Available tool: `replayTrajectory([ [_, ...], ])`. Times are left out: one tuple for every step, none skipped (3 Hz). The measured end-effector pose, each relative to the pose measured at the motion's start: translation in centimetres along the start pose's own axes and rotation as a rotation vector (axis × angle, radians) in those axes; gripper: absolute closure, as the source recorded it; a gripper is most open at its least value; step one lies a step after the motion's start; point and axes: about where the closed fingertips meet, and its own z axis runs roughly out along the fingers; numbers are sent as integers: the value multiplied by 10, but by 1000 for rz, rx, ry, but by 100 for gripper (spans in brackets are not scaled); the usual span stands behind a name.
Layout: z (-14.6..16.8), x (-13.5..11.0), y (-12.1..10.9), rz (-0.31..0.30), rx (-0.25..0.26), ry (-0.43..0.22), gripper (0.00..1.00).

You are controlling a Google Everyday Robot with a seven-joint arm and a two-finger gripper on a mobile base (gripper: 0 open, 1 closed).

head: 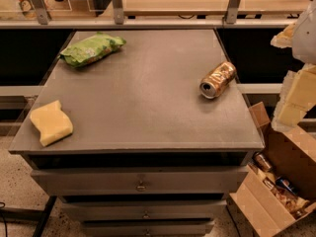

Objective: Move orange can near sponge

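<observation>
The orange can (217,80) lies on its side near the right edge of the grey table top (143,98), its silver top facing front-left. The pale yellow sponge (51,123) lies flat at the front left corner, far from the can. My gripper (295,98) shows as pale, blurred shapes at the right edge of the view, off the table's right side, to the right of the can and apart from it. It holds nothing that I can see.
A green crinkly snack bag (92,48) lies at the back left of the table. An open cardboard box (276,181) with small cans stands on the floor at the right. Drawers (140,181) sit under the top. A railing (148,21) runs behind.
</observation>
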Motion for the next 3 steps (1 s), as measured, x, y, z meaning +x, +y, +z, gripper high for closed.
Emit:
replayTrajectory([
  [0, 0, 0, 0, 0, 0, 0],
  [10, 2, -7, -74, -12, -6, 0],
  [37, 4, -28, -204, -11, -21, 0],
])
